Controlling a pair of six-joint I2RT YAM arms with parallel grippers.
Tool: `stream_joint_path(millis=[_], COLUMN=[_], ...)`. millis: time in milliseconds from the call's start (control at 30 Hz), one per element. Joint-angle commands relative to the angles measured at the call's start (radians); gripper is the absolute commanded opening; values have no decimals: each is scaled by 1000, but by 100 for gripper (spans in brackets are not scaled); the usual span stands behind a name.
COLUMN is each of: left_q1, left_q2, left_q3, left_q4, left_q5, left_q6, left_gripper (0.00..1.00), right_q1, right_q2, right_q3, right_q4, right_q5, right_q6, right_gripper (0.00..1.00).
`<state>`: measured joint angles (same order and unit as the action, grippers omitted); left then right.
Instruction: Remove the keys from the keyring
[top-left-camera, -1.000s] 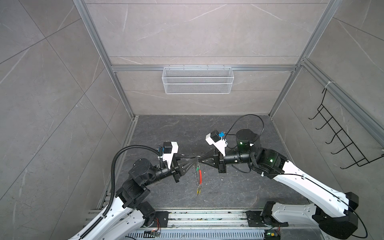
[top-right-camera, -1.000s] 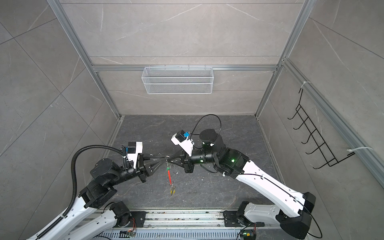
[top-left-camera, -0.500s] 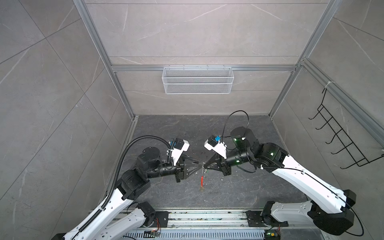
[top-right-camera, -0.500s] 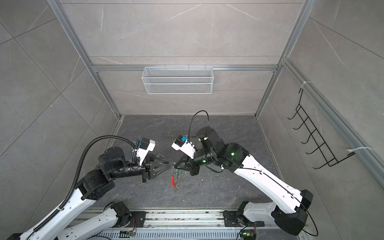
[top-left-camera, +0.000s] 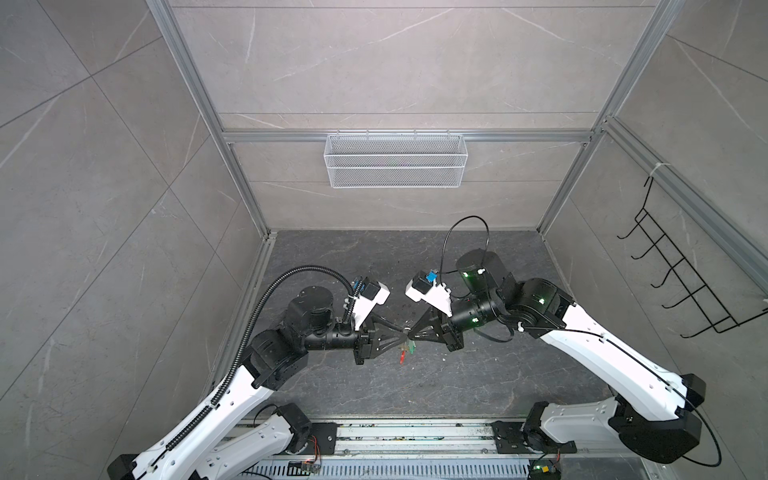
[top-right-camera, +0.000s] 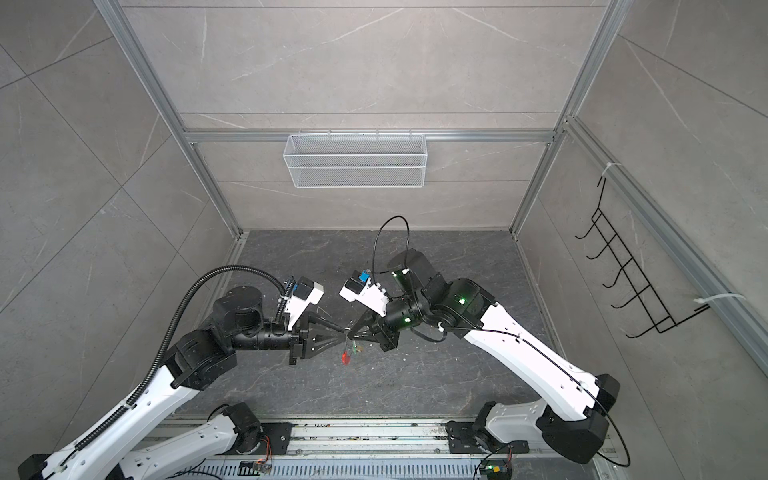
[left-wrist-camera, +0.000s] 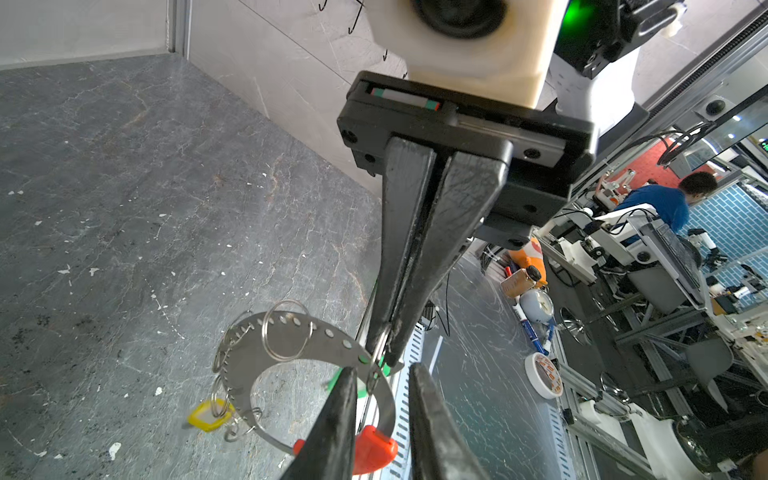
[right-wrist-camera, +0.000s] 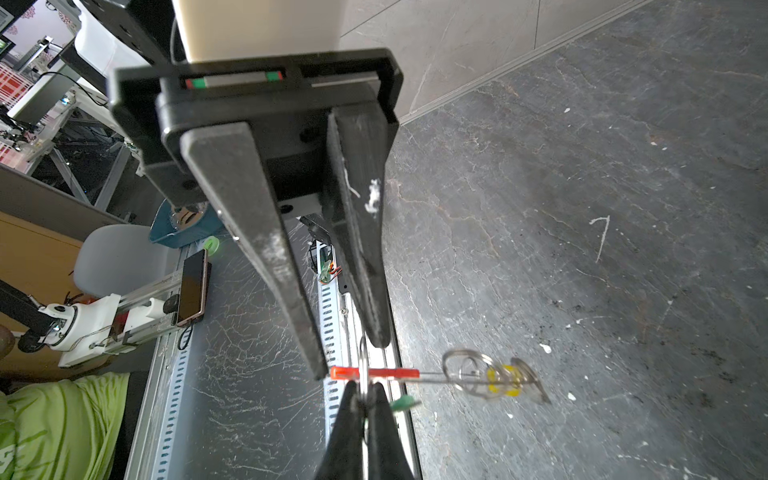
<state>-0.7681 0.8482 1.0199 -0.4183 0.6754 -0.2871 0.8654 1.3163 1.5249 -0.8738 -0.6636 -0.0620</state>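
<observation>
- We took this for a robotics lab, not a home or a shop.
- Two white-and-black robot arms, the left arm (top-left-camera: 232, 399) and the right arm (top-left-camera: 582, 345), were mounted on a metal rail (top-left-camera: 415, 434) along the front of a test cell.
- The cell was framed in aluminium posts (top-left-camera: 195, 83) and lined with grey stone-look panels (top-left-camera: 395, 62).
- A wire basket (top-left-camera: 395, 166) and a black hook rack (top-left-camera: 681, 291) hung on its walls.
- Past the cell, in the left wrist view, we saw benches crowded with equipment (left-wrist-camera: 648, 245) and a person in blue (left-wrist-camera: 665, 203) among them.
- In the right wrist view we saw a grey chair (right-wrist-camera: 120, 257), a phone (right-wrist-camera: 192, 286) and someone in a green shirt (right-wrist-camera: 54, 419) close by.
</observation>
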Motion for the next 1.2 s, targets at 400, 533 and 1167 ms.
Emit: stream_joint_path(millis=[400,533,1167], left_q1=[1,0,0], left_q2=[25,18,-106], left_q3=[59,62,-88], left_q4=[-6,-4,256], left_q5=[32,24,-77], left_q6=[35,35,16], left_gripper=[12,16,0], right_q1=[1,4,9], right_q2=[37,38,-96], right_q3=[50,53,-89], right_q4=[-57,-66,234], right_q5=[-4,0,84], right_q6=[-36,-41,69], right_gripper=[0,0,50])
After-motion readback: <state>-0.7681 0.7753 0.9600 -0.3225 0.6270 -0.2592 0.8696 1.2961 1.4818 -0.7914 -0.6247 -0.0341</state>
